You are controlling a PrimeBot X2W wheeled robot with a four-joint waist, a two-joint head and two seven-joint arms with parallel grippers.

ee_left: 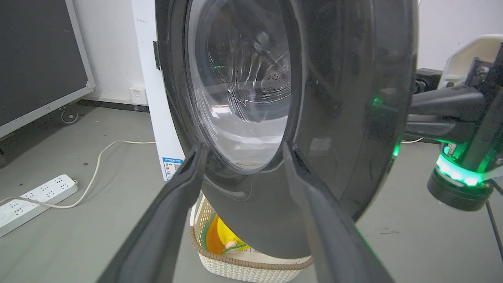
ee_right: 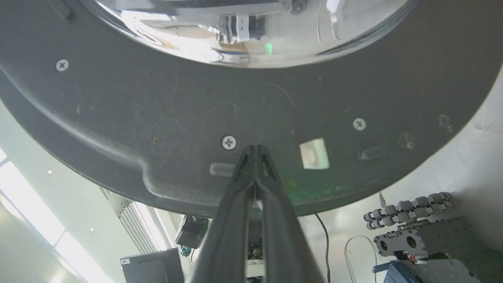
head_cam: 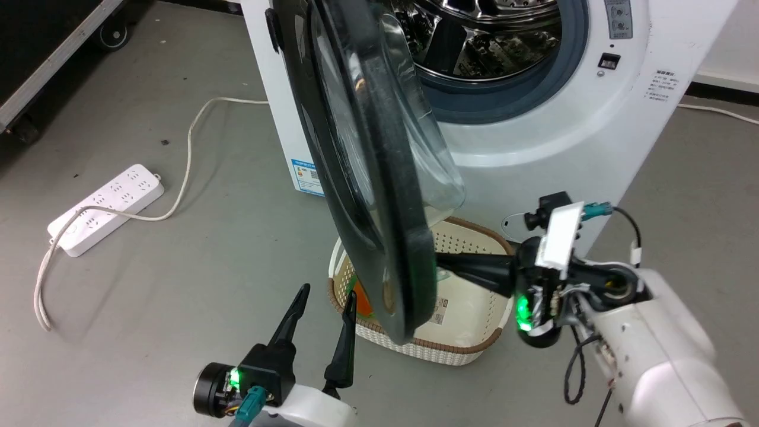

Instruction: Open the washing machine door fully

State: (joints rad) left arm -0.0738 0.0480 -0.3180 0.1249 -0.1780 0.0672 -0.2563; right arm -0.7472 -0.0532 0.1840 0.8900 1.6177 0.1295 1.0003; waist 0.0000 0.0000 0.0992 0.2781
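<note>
While the washing machine door (head_cam: 379, 196) stands roughly half open, edge-on at frame centre over a laundry basket (head_cam: 474, 350), the right end effector (ee_right: 255, 151), fingers shut together and empty, sets its tips against the door's inner lower rim; left end effector (head_cam: 328, 293) spread open, empty, lower centre, beside the outer face; step looks like pushing the door outward; next needs a push toward frame left, away from the washing machine (head_cam: 593, 118), without slipping.

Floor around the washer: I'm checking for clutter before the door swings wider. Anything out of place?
A basket sits right under the half-open door, near its lower edge; a power strip with its cord lies loose on the floor at left.
</note>
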